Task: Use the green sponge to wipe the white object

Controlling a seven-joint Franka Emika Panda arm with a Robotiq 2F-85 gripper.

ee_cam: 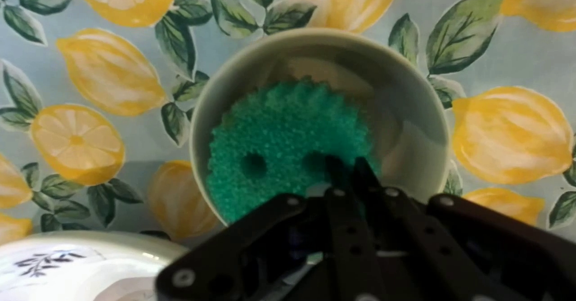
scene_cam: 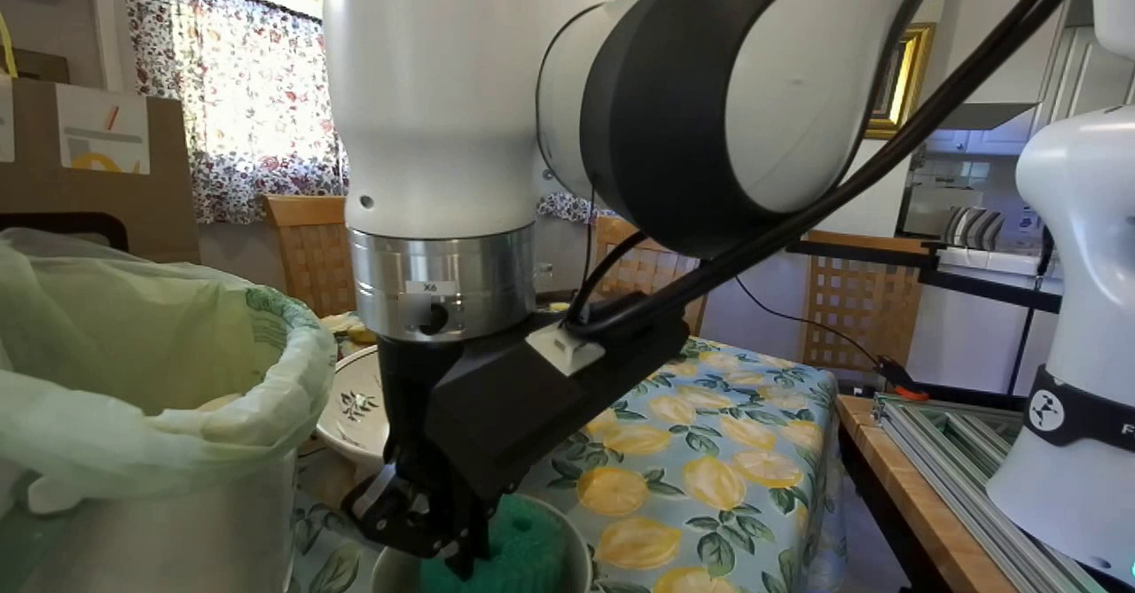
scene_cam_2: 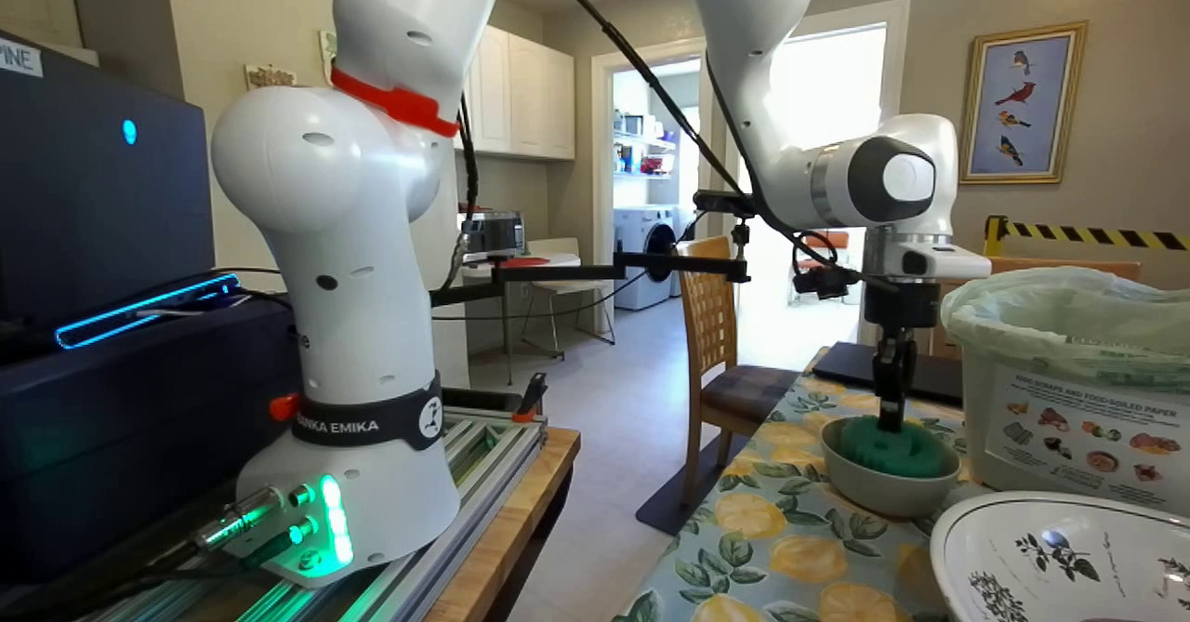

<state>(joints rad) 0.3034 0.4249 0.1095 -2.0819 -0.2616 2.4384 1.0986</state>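
The green sponge is a round block with scalloped edges and small holes. It sits inside the off-white bowl in the wrist view, where the sponge (ee_cam: 279, 121) covers the left and middle and the bowl (ee_cam: 418, 98) shows bare wall at the right. The sponge (scene_cam: 532, 540) (scene_cam_2: 888, 450) and bowl (scene_cam: 583, 557) (scene_cam_2: 883, 494) show in both exterior views. My gripper (ee_cam: 345, 162) points down into the bowl, its fingertips close together with a thin part of the sponge's right side between them. The gripper also shows in both exterior views (scene_cam: 474, 557) (scene_cam_2: 891, 413).
A white dish with dark floral pattern (scene_cam: 350, 407) (scene_cam_2: 1060, 557) (ee_cam: 49, 265) stands close beside the bowl. A tall bin with a pale-green liner (scene_cam: 284, 398) (scene_cam_2: 1097, 417) stands near the arm. A dark flat object (scene_cam_2: 930, 380) lies farther along the lemon-print tablecloth (scene_cam: 709, 478).
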